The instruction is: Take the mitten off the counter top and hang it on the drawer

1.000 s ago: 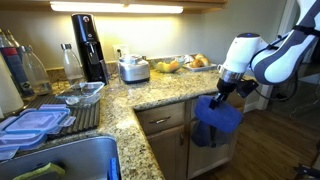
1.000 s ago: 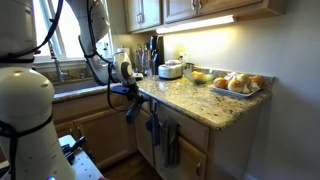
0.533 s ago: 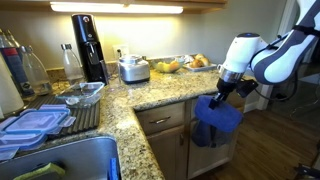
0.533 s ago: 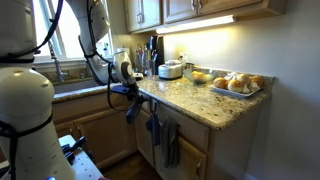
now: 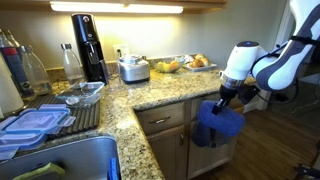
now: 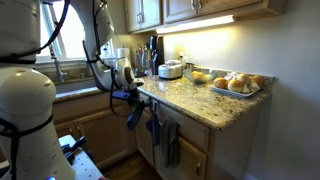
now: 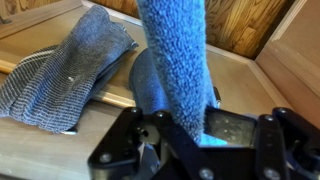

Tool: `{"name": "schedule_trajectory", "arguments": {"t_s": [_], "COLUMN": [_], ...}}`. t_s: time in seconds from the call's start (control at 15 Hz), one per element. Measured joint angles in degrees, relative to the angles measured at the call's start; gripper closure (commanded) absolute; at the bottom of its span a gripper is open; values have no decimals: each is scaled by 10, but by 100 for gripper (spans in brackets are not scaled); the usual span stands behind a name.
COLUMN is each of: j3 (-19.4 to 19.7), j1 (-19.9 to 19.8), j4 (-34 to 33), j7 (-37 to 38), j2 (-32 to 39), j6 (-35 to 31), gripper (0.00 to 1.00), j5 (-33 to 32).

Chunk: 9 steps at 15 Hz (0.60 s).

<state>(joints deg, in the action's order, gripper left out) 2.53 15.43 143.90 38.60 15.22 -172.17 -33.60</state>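
Note:
My gripper (image 5: 224,99) is shut on the medium-blue mitten (image 5: 218,126), which hangs floppy below it in front of the cabinets, just off the corner of the speckled granite counter top (image 5: 150,95). The brown wooden drawer (image 5: 160,120) lies left of the mitten. In an exterior view the gripper (image 6: 130,97) holds the mitten (image 6: 135,113) beside two slate-blue cloths (image 6: 162,135) that hang from the drawer. In the wrist view the mitten (image 7: 172,55) rises from between the fingers (image 7: 190,125), with a grey-blue cloth (image 7: 70,65) beside it against the wood.
On the counter stand a black soda maker (image 5: 88,45), a steel cooker (image 5: 134,68), a fruit bowl (image 5: 167,66) and a tray of bread (image 6: 236,85). Plastic containers (image 5: 35,122) sit by the steel sink (image 5: 70,160). Wooden floor lies below the arm.
The gripper has shifted slightly down and along the counter front with the mitten still in it. Nothing else has moved.

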Motion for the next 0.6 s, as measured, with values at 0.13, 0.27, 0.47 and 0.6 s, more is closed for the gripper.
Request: {"name": "schedule_trajectory", "arguments": {"t_s": [0.13,0.27,0.47,0.6], "j3": [24,55,97,122], "j1": [21,52,99,125], "j4": [-1,-5,-19,-30], "j7": [29,59,89,98], "j2": [17,34,63,86], "j6": [-21,-35,-42,-42], "gripper": [97,97,97,97], "j5": [-32,-67,-102,-115]}}
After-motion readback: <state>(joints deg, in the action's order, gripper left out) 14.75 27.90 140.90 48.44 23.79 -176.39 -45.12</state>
